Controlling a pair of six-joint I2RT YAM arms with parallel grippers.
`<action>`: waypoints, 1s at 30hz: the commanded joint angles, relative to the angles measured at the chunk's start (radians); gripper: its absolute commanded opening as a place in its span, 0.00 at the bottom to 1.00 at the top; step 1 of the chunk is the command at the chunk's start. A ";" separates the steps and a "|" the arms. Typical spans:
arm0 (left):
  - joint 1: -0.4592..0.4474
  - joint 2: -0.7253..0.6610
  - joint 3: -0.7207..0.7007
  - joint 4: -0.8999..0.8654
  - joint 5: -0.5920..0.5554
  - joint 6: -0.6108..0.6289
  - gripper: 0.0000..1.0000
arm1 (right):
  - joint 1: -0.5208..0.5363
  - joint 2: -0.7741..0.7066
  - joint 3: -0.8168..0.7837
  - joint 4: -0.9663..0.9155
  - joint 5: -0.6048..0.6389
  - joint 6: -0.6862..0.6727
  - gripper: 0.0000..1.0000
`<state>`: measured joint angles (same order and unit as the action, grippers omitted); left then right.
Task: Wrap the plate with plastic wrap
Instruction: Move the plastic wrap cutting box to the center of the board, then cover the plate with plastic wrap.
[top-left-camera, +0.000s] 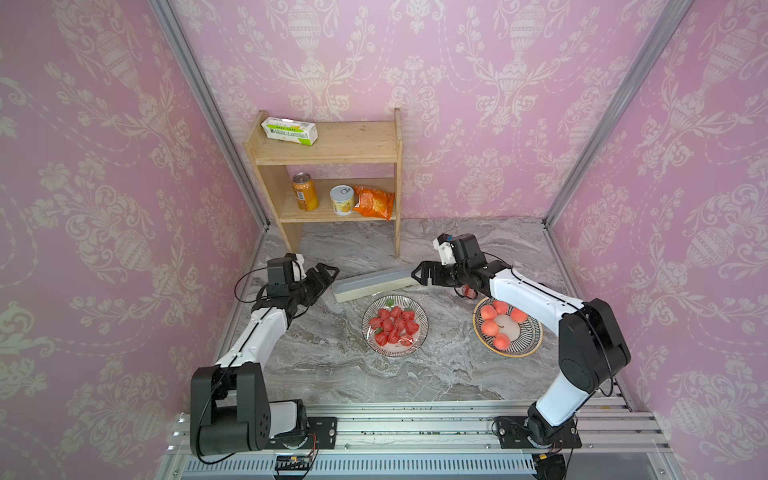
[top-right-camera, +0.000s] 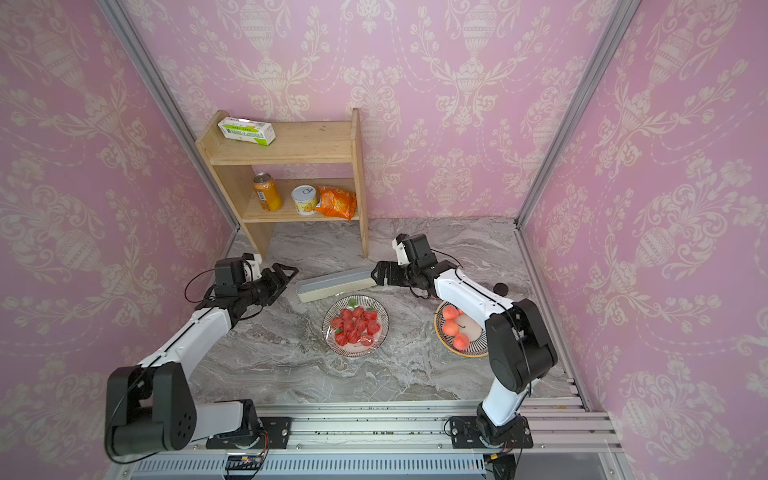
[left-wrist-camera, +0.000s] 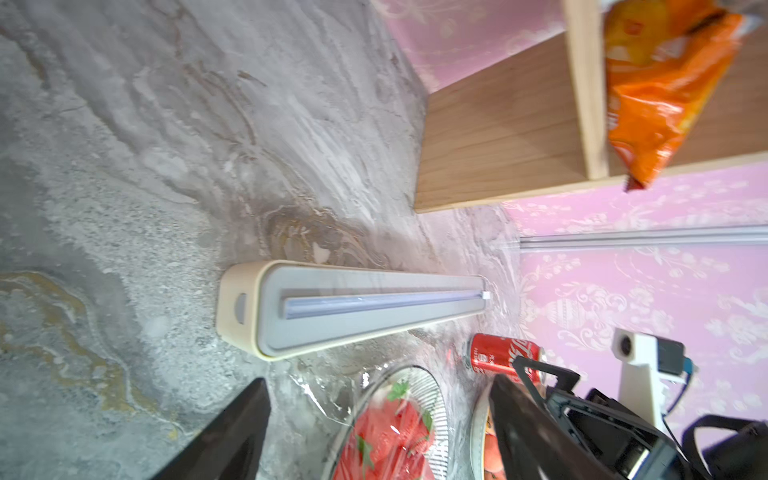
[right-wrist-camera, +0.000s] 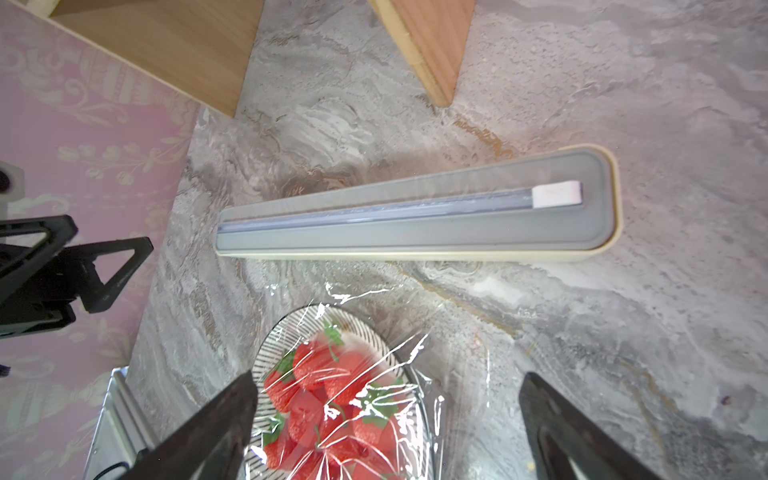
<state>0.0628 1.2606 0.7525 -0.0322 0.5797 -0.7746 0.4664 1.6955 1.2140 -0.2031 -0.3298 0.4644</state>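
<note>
Two arms are hovering low over the grey marble tabletop (top-left-camera: 340, 374), with the left gripper (top-left-camera: 326, 277) and right gripper (top-left-camera: 417, 275) both spread wide and gripping nothing, one at each end of the dispenser box (top-left-camera: 374, 283). Plastic wrap (right-wrist-camera: 365, 399) is lying crinkled over the plate (top-left-camera: 424, 328) of strawberries (top-left-camera: 395, 324), just in front of the box. Pink floral wallpaper (top-left-camera: 519, 104) is enclosing three sides, and a wooden shelf (top-left-camera: 353, 143) is standing at the back.
</note>
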 joint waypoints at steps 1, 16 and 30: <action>-0.079 -0.018 -0.079 -0.023 0.041 -0.032 0.84 | 0.051 0.030 -0.031 0.036 -0.087 -0.017 1.00; -0.245 0.201 -0.127 0.274 -0.005 -0.140 0.84 | 0.098 0.216 0.100 0.071 -0.092 -0.021 1.00; -0.283 0.280 -0.206 0.404 0.035 -0.238 0.84 | 0.097 0.230 0.018 0.094 -0.116 0.009 1.00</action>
<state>-0.2092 1.5333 0.5632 0.3271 0.5972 -0.9783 0.5610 1.9339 1.2652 -0.1184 -0.4236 0.4652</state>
